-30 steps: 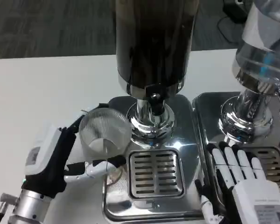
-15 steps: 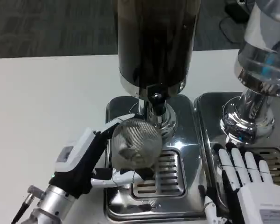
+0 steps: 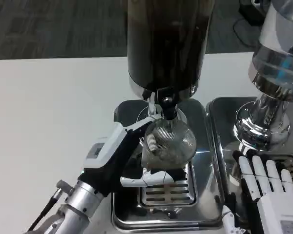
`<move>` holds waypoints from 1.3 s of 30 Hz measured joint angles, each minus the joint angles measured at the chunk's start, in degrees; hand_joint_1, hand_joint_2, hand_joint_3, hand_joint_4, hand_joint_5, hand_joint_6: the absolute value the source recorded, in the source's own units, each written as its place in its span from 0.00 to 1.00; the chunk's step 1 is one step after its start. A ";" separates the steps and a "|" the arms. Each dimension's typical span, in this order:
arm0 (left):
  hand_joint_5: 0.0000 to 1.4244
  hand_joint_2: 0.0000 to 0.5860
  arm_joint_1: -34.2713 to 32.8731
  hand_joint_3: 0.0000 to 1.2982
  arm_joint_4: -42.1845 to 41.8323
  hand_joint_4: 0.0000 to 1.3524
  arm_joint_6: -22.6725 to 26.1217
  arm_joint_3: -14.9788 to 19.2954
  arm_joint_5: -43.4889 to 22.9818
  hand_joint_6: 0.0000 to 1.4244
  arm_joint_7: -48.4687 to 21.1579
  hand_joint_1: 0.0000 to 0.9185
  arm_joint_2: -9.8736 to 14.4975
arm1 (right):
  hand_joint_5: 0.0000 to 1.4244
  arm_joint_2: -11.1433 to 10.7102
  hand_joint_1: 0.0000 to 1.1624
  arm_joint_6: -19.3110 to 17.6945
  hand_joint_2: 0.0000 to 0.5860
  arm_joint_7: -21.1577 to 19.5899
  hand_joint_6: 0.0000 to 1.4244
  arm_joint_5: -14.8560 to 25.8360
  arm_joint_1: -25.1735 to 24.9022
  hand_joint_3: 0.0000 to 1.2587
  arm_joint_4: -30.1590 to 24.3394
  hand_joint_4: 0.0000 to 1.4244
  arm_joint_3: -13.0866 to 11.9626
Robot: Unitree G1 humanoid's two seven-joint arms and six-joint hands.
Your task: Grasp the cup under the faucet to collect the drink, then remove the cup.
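Cup [image 3: 169, 141] — clear and ribbed — sits in my left hand [image 3: 118, 157], fingers wrapped round its side and underneath. It hangs right below the faucet [image 3: 165, 100] of the dark dispenser [image 3: 167, 44], its rim up close to the spout, over the slotted grille [image 3: 168, 187] of the steel tray [image 3: 205, 195]. My left forearm [image 3: 78, 207] comes in from the lower left, across the white table [image 3: 49, 112]. My right hand [image 3: 268, 195] is palm down with fingers straight and spread, holding nothing — it hovers just over the second tray [image 3: 219, 117], just in front of the base of the second dispenser [image 3: 278, 68], which has a clear tank.
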 measured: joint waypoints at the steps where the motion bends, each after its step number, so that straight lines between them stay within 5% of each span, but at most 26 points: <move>1: 0.41 0.23 -0.23 0.20 0.35 0.23 0.07 -0.24 -0.04 0.30 0.07 0.41 -0.08 | 0.00 0.00 0.06 0.00 0.88 0.01 0.00 0.02 -0.02 0.03 0.00 0.00 0.00; 26: 0.30 0.18 -1.85 0.13 -0.60 0.13 5.41 -7.70 4.37 0.19 3.89 0.28 2.83 | 0.00 -0.15 0.06 -1.11 0.88 1.76 0.00 1.33 -1.81 0.03 0.05 0.00 -0.04; 39: 0.26 0.13 4.02 0.11 -9.27 0.09 13.08 -5.74 6.23 0.15 7.81 0.19 4.53 | 0.00 -1.96 0.06 -2.14 0.88 3.35 0.00 2.71 -2.79 0.03 0.24 0.00 -0.55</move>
